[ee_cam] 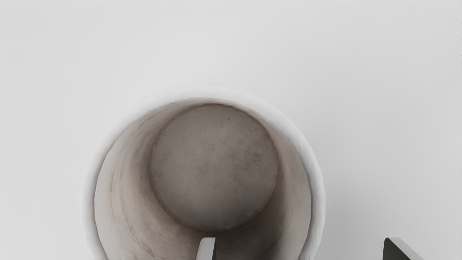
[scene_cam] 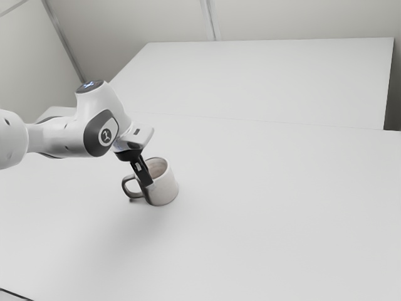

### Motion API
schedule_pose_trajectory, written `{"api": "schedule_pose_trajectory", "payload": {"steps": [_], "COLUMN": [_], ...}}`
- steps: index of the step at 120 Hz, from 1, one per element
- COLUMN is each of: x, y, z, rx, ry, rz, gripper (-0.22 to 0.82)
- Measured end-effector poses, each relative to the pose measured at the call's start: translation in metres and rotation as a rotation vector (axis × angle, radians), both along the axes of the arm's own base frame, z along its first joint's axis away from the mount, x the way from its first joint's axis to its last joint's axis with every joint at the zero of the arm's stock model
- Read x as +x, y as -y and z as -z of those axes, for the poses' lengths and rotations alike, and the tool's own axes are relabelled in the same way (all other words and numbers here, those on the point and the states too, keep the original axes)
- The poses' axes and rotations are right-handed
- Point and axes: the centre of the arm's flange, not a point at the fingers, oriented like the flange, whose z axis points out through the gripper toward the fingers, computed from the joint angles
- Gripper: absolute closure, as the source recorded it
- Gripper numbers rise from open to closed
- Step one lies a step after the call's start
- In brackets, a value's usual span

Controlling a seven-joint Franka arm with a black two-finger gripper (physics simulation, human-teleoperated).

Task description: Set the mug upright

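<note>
The mug (scene_cam: 165, 190) stands mouth-up on the counter (scene_cam: 263, 207), the claw (ee_cam: 303, 249) wide at its rim, one finger (ee_cam: 206, 250) over the opening. Likely stiff, slick and chippable, it would suit a gentle hold across the wall.

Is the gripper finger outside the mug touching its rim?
Apart: the wrist view shows a strip of table between the outer finger and the mug's rim.

I'm looking into the mug (ee_cam: 213, 166), down to its brownish, stained bottom. My fingers (ee_cam: 206, 249) stand wide apart, one within the rim's outline, the other outside it over the pale table (ee_cam: 389, 90), near the rim.
</note>
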Motion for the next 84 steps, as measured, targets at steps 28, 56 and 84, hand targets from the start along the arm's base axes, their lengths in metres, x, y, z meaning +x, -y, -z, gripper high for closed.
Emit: {"api": "schedule_pose_trajectory", "payload": {"steps": [28, 56, 84], "x": [0.007, 0.040, 0.053], "y": [0.004, 0.006, 0.004], "z": [-0.026, -0.126, -0.183], "rx": [-0.010, -0.024, -0.043], "ry": [0.001, 0.038, -0.008], "rz": [-0.122, -0.295, -0.414], "gripper": [0.04, 0.01, 0.00]}}
